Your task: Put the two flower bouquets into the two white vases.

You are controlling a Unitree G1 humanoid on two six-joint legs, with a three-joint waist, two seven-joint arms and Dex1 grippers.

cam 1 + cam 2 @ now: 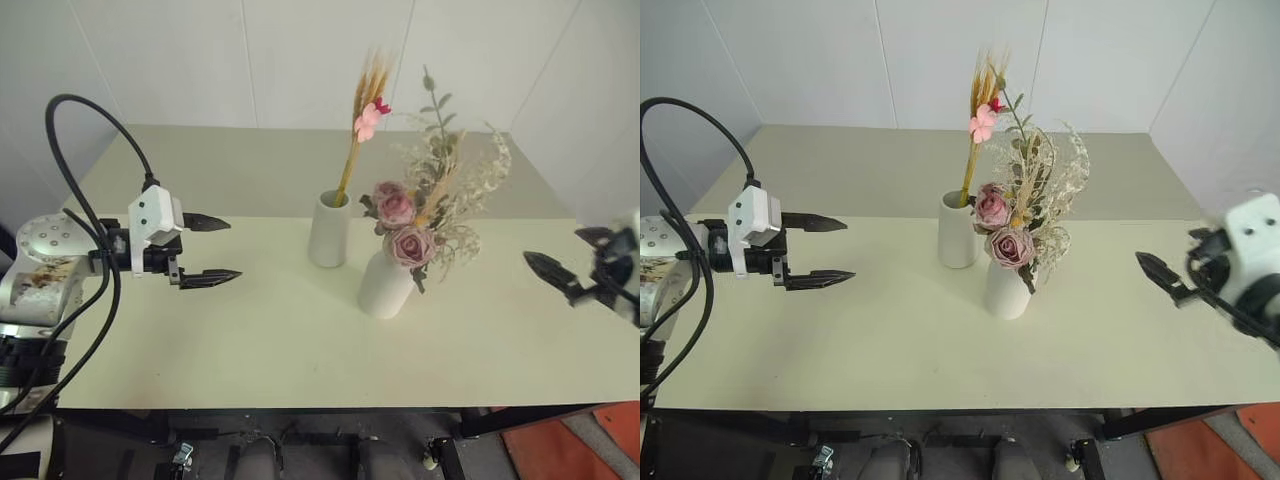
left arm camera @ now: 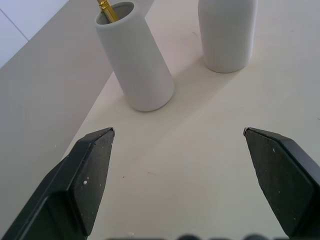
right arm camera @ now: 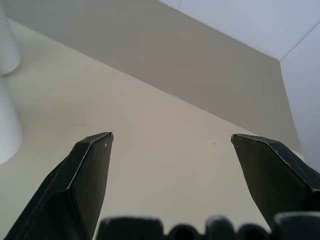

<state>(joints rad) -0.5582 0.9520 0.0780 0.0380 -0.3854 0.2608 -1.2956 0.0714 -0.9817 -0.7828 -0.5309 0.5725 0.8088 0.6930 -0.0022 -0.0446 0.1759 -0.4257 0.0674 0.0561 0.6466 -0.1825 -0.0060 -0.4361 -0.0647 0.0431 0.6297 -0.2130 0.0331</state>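
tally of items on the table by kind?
White vases: 2, taller cylinder vase and shorter round vase
Flower bouquets: 2, yellow wheat spray in the cylinder, pink rose bunch in the round one
Total: 4

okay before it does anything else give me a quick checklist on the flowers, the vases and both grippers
1. Yellow wheat-like spray stands in the taller cylinder vase: ok.
2. Bunch of pink roses sits in the shorter round vase: ok.
3. Both vases upright on the table: ok.
4. Left gripper open, holding nothing, apart from the vases: ok.
5. Right gripper open, holding nothing, off to the right of the vases: ok.
6. Whether the stems reach the bottom of the vases: cannot tell.
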